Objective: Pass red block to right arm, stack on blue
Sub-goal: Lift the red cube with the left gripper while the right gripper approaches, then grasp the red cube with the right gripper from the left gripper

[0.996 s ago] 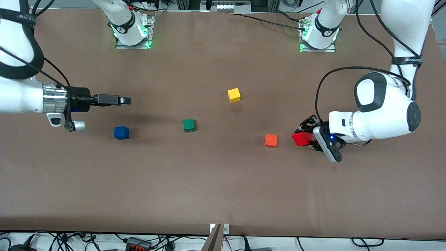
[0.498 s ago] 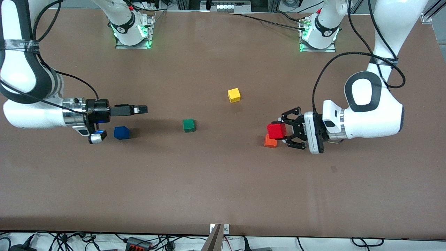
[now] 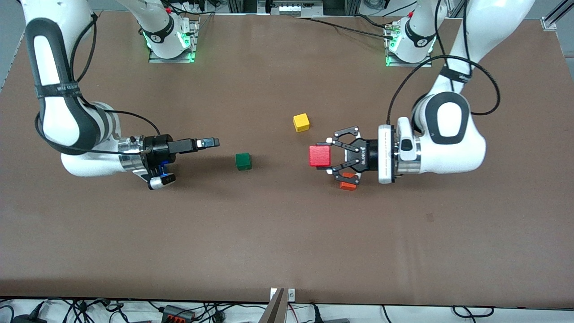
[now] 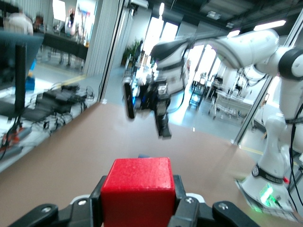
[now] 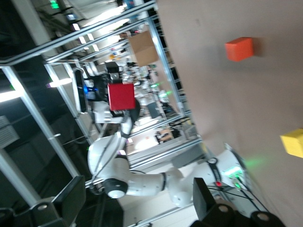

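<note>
My left gripper (image 3: 328, 156) is shut on the red block (image 3: 319, 156) and holds it level above the table, over a spot beside the orange cube. The block fills the bottom of the left wrist view (image 4: 137, 191), with a black finger pressed on each side. My right gripper (image 3: 210, 142) is open and empty, above the table between the green cube and the right arm's end, pointing at the red block. It shows in the left wrist view (image 4: 163, 126). The right wrist view shows the red block (image 5: 121, 96) held up ahead. The blue cube is hidden under my right wrist.
A green cube (image 3: 242, 160) lies on the table between the two grippers. A yellow cube (image 3: 301, 122) lies farther from the front camera, near the middle. An orange cube (image 3: 347, 184) sits partly under my left gripper's fingers. The brown table (image 3: 287, 242) is bare nearer the front camera.
My left gripper has carried the red block past the orange cube toward the table's middle. My right gripper has moved toward the middle, and its wrist now covers the blue cube.
</note>
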Controlling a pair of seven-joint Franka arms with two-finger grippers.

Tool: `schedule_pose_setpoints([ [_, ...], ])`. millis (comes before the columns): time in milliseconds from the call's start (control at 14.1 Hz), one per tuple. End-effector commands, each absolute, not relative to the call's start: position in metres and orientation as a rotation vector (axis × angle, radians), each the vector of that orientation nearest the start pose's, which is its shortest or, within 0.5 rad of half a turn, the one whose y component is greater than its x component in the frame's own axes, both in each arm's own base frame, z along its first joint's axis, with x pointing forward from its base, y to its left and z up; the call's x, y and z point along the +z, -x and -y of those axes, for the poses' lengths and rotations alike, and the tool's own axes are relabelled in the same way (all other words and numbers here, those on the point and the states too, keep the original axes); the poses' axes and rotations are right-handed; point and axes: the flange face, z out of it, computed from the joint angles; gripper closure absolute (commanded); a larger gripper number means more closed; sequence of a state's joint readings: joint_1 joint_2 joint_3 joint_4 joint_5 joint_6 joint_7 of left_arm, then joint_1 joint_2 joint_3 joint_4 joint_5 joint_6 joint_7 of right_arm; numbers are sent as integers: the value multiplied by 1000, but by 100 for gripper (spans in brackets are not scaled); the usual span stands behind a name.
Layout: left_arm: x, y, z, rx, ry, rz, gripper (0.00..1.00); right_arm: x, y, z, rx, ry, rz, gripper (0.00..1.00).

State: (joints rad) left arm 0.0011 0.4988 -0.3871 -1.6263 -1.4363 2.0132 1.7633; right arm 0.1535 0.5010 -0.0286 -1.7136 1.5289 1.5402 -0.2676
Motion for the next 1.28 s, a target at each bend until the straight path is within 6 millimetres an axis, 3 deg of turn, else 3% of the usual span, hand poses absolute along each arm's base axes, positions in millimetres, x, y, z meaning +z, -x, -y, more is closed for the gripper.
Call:
schedule_pose_setpoints([
  [0,397,-631,299,967,-1390,1045,98,359,-628,-212,413,1555,-132,0],
  [213,381,-623,325,990,-1338,1028,99,358,-623,-238,421,1544,-123,0],
  [285,376,-618,338,1014,-1310,1031,100,355,-619,-256,435,1558,-109,0],
  [498,369,-615,352,1073,-1354,1034,100,356,-631,-285,421,1598,-140,0],
  [640,371,-610,364,1076,-1349,1013,100,357,-642,-299,451,1613,-182,0],
  [783,368,-609,367,1080,-1380,1011,100,348,-642,-312,442,1636,-214,0],
  [925,367,-600,383,1066,-1385,1018,100,338,-640,-325,450,1655,-251,0],
  [1209,364,-597,386,1061,-1396,1018,100,348,-638,-336,496,1653,-276,0],
])
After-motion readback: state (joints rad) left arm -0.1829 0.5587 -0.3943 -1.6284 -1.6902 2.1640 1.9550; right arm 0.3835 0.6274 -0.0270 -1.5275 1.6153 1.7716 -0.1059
